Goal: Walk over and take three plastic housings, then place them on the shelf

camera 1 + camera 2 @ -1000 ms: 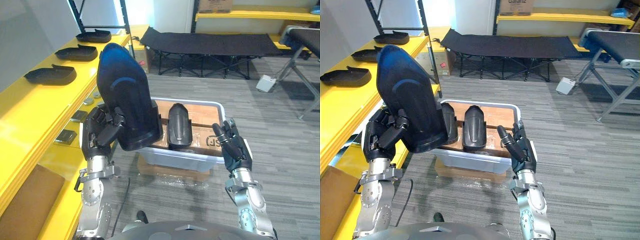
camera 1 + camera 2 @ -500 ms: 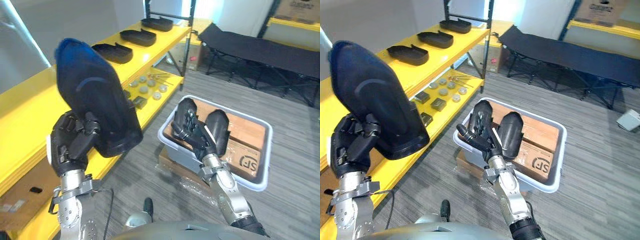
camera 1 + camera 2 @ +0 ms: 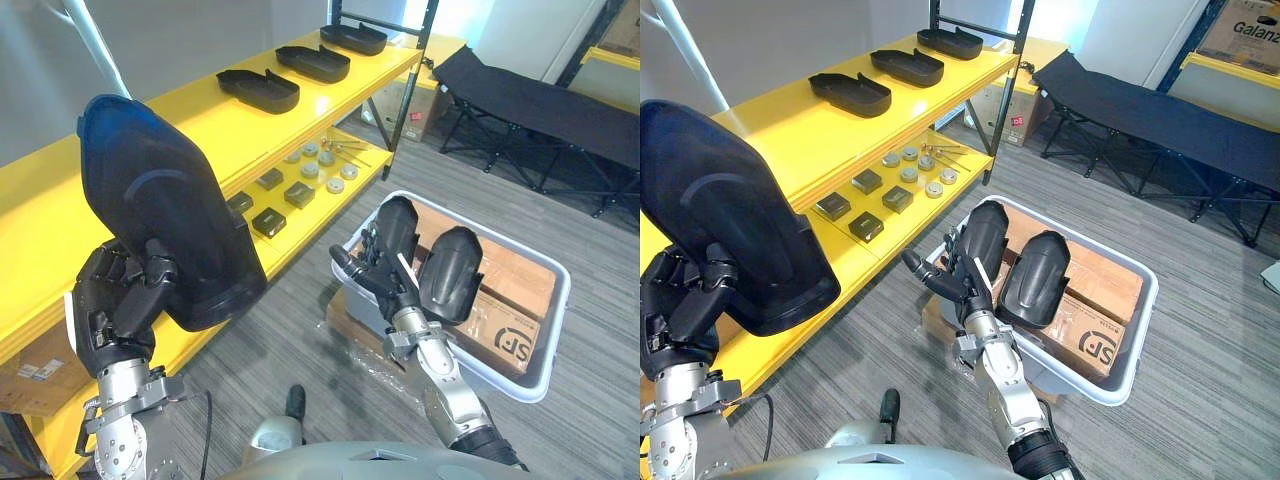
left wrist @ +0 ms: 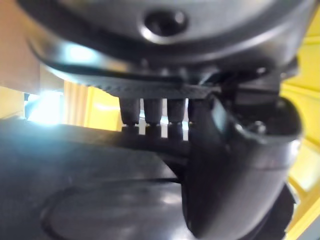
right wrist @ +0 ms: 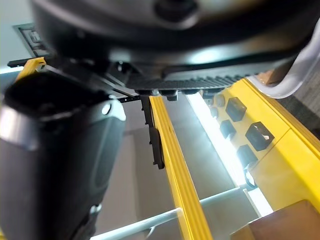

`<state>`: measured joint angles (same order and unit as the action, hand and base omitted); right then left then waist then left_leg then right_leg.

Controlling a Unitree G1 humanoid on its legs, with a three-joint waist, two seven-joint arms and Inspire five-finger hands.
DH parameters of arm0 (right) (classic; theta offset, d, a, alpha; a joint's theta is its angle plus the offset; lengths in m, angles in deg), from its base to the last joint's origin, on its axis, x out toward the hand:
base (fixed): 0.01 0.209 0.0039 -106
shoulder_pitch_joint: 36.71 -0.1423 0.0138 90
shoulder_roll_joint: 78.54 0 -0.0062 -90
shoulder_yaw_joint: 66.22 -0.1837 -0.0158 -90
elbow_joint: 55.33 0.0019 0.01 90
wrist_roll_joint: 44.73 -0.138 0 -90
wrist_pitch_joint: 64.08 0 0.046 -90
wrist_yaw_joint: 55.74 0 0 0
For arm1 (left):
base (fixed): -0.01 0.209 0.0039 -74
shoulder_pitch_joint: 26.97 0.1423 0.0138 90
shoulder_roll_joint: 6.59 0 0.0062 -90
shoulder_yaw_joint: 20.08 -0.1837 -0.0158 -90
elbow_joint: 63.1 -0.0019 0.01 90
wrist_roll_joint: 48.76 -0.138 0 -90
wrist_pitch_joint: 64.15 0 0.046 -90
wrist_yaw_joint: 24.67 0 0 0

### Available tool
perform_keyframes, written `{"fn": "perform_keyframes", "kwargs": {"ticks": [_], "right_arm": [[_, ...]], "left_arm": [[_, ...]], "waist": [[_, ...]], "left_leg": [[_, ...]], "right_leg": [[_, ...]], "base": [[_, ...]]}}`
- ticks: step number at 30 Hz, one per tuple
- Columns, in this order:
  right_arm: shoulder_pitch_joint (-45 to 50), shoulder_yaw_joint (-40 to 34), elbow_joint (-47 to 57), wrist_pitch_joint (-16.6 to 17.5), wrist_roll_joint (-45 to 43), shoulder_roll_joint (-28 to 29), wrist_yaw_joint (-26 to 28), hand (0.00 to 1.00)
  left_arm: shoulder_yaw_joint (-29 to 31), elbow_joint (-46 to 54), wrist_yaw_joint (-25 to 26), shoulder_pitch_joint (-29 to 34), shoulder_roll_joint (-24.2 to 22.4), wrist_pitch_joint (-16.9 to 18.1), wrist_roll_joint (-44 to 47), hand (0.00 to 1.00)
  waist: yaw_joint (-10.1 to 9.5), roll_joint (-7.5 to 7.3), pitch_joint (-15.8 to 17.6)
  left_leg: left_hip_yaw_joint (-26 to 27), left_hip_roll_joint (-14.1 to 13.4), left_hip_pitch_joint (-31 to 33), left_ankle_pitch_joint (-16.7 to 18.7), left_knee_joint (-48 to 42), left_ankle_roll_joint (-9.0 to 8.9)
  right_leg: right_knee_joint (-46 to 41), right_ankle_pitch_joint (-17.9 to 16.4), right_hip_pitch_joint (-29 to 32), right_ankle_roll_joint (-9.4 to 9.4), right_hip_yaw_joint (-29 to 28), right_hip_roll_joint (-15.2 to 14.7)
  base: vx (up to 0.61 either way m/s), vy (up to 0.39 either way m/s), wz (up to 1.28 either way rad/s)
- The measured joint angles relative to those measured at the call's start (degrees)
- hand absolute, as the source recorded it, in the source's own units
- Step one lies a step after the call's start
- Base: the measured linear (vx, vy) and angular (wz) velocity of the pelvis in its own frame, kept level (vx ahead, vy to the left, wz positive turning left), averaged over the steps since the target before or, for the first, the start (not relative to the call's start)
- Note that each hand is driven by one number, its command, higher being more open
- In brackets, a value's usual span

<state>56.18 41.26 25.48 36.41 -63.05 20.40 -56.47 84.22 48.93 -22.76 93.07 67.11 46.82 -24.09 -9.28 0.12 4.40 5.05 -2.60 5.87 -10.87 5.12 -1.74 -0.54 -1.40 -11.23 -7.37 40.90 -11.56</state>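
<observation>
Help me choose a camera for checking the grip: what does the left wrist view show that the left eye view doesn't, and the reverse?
Left wrist view: fingers hooked over the edge of the large dark blue plastic housing, thumb across its face. Left eye view: three black tray-shaped plastic housings atop the yellow shelf, a grey plastic bin holding two dark housings, the open right hand before them. Both: the left hand gripping that housing, with that shelf behind.
</observation>
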Motion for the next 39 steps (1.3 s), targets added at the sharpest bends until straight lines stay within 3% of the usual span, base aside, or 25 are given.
{"fn": "perform_keyframes", "kwargs": {"ticks": [3,6,9,16,21,24,25,26,27,28,29,30,31,33,36,38,39], "right_arm": [[0.7,-0.71,0.03,0.01,-0.01,-0.13,0.18,1.0],[1.78,-2.98,0.11,0.0,0.07,-0.67,0.19,1.0],[3.3,-4.58,0.46,0.01,1.35,-1.96,0.19,1.0],[2.54,-4.54,0.79,1.47,3.2,-2.23,1.67,1.0],[1.7,-4.38,1.07,1.71,1.11,-2.18,2.91,1.0],[0.42,-4.27,1.06,3.32,1.11,-1.78,2.93,1.0],[0.2,-4.64,1.08,5.23,1.13,-1.42,2.93,1.0],[0.0,-4.83,1.14,5.93,1.18,-1.65,2.93,1.0],[-0.05,-5.55,1.16,7.63,3.65,-1.93,1.73,1.0],[-0.38,-6.23,1.25,8.99,6.86,-2.16,-0.18,1.0],[-0.94,-7.11,1.95,10.01,8.96,-1.9,-1.68,1.0],[-1.47,-7.72,3.05,10.29,9.1,-1.99,-2.51,1.0],[-2.8,-8.96,5.28,10.58,9.05,-2.27,-3.27,1.0],[-5.96,-12.41,8.86,12.28,9.03,-2.32,-3.97,1.0],[-6.97,-17.18,14.5,14.25,9.05,-3.48,-4.65,1.0],[-7.04,-20.74,17.66,15.09,10.38,-5.66,-6.16,1.0],[-7.04,-21.12,17.72,15.09,10.96,-6.27,-6.7,1.0]], "left_arm": [[-0.34,0.0,-0.03,-0.05,-0.17,-0.02,-0.03,0.0],[-1.05,-0.01,-1.13,-0.39,0.06,-0.02,0.0,0.0],[-2.13,-0.02,-2.06,-0.69,0.28,-0.01,0.14,0.0],[-3.24,-0.05,-1.34,-0.63,0.67,0.0,-0.06,0.0],[-3.23,-0.06,-1.02,-1.27,1.28,0.01,-2.15,0.0],[-1.92,-0.06,-1.56,-3.73,3.94,0.04,-3.3,0.0],[-0.82,-0.07,-2.06,-5.88,6.1,0.17,-3.28,0.0],[-0.31,-0.12,-2.3,-6.68,6.29,0.25,-3.29,0.0],[0.02,-0.22,-2.32,-8.53,6.54,0.31,-3.28,0.0],[0.06,-0.23,-2.09,-9.77,7.63,0.42,-3.34,0.0],[0.13,-0.32,-1.34,-11.37,9.01,0.51,-3.4,0.0],[0.13,-0.69,-0.68,-12.58,9.63,0.51,-3.39,0.0],[0.23,-1.97,0.76,-14.59,9.73,0.52,-3.12,0.0],[0.52,-4.24,4.06,-16.34,9.68,0.49,-2.54,0.0],[-0.5,-4.43,5.5,-17.58,9.53,0.5,-2.56,0.0],[-2.98,-4.78,5.63,-17.77,8.5,0.47,-2.76,0.0],[-3.84,-4.86,5.72,-17.53,8.15,0.37,-3.0,0.0]], "waist": [[0.5,0.3,0.21],[2.04,0.71,1.24],[1.55,0.71,2.51],[1.52,1.51,3.94],[1.61,1.54,5.43],[1.0,0.66,5.99],[0.77,0.01,6.38],[0.75,0.24,6.57],[1.38,0.6,6.35],[1.91,0.7,6.15],[2.4,0.43,6.07],[2.54,0.4,6.1],[2.98,0.51,6.18],[3.16,0.67,6.25],[4.11,0.72,6.13],[5.5,0.36,6.03],[5.72,0.05,5.87]], "left_leg": [[0.45,-0.39,0.66,0.03,-0.01,0.08],[7.97,-1.97,1.53,-0.87,-0.22,1.98],[10.29,-1.66,1.7,-2.23,-0.23,3.07],[13.86,-1.0,0.85,-1.65,-0.42,3.57],[14.44,-2.02,5.54,4.74,-13.31,4.36],[14.51,-0.96,7.57,10.78,-21.36,4.79],[15.05,-0.46,7.85,14.22,-25.29,5.52],[14.54,-0.16,7.95,15.2,-26.74,5.89],[11.84,1.45,7.16,16.34,-26.75,6.81],[9.8,2.27,6.47,16.47,-25.22,6.84],[7.63,2.69,6.23,16.44,-23.69,6.9],[5.74,3.43,5.9,16.16,-22.35,7.37],[3.3,4.52,4.32,15.53,-19.57,7.76],[0.78,6.62,-0.57,13.91,-15.06,6.61],[-3.27,8.04,-2.19,13.95,-13.55,6.67],[-6.84,9.52,-4.85,13.55,-12.73,7.19],[-7.18,10.15,-6.39,13.74,-12.72,6.93]], "right_leg": [[-0.85,-1.12,-0.67,-0.09,2.36,0.4],[-1.97,-1.87,-2.6,-0.88,8.05,0.59],[-3.95,-3.36,-3.89,-1.56,10.81,-0.29],[-8.59,-6.42,-2.6,-2.05,8.77,-3.31],[-12.34,-7.74,-2.21,-2.77,7.88,-6.11],[-17.48,-10.86,-3.2,-3.64,10.45,-11.0],[-21.18,-11.6,-4.92,-1.6,11.3,-12.67],[-24.68,-11.07,-4.73,0.65,10.26,-14.01],[-34.05,-5.94,-1.03,8.76,2.92,-16.48],[-38.41,-1.45,1.89,10.66,-3.41,-16.36],[-41.97,-3.2,4.92,7.55,-8.93,-14.97],[-43.87,-5.31,7.01,6.29,-11.73,-13.35],[-45.34,-9.17,10.31,5.62,-14.67,-11.02],[-40.51,-12.78,14.96,5.87,-16.59,-7.38],[-30.17,-11.9,21.3,4.44,-21.69,-2.81],[-22.34,-9.09,24.44,0.44,-26.07,-1.64],[-21.41,-8.55,24.31,0.23,-26.54,-2.09]], "base": [[-0.04,-0.018,0.44],[-0.04,-0.016,0.85],[-0.01,0.018,0.7],[-0.06,0.064,-0.02],[-0.02,0.042,-0.06],[0.05,0.117,0.33],[0.12,0.115,0.48],[0.22,0.238,0.87],[0.19,0.205,0.97],[0.23,0.221,1.23],[0.15,0.092,0.97],[0.21,0.101,1.0],[0.18,0.089,0.82],[0.28,0.121,0.63],[0.28,0.058,0.82],[0.37,-0.022,1.22],[0.35,-0.049,0.82]]}}
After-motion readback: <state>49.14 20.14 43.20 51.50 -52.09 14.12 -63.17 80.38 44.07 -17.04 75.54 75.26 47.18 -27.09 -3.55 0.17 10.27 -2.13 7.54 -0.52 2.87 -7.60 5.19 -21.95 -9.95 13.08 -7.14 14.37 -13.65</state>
